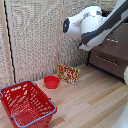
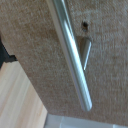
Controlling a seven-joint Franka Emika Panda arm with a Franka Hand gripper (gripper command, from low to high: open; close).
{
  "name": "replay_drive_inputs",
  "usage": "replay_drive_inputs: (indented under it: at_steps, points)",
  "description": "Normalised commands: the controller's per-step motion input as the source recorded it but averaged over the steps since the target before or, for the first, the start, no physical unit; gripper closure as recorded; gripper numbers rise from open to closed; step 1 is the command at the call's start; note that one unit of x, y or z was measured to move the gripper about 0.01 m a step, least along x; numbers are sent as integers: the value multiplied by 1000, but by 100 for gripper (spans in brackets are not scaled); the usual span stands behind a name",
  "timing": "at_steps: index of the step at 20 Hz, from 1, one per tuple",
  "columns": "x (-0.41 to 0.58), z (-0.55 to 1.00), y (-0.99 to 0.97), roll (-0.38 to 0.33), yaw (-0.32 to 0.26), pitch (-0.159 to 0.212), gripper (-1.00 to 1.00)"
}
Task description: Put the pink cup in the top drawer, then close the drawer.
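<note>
The storage unit, a dark brown dresser, stands at the exterior view's right, with silver bar handles on its drawers. My white arm reaches across in front of it and hides its own end, so the pinch receptors do not show. The wrist view is filled by a brown drawer front seen from very close, with its silver bar handle running across on a short post. I cannot tell whether this is the highest section. The pink recepticle is out of view.
A red wire-sided basket sits on the wooden floor at the exterior view's lower left. A low red bowl and a colourful flat packet lie near the woven screen behind them.
</note>
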Motion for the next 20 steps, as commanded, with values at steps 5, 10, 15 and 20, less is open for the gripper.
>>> replay_drive_inputs:
  at_steps: [5, 10, 15, 20]
  points:
    - [236, 3, -290, -9, 100, 43, -100]
    - [82, 68, -329, 2, 36, 11, -100]
    - [-37, 158, -58, -1, -8, 80, 100]
    - [-30, 297, -1, -20, -45, 63, 100]
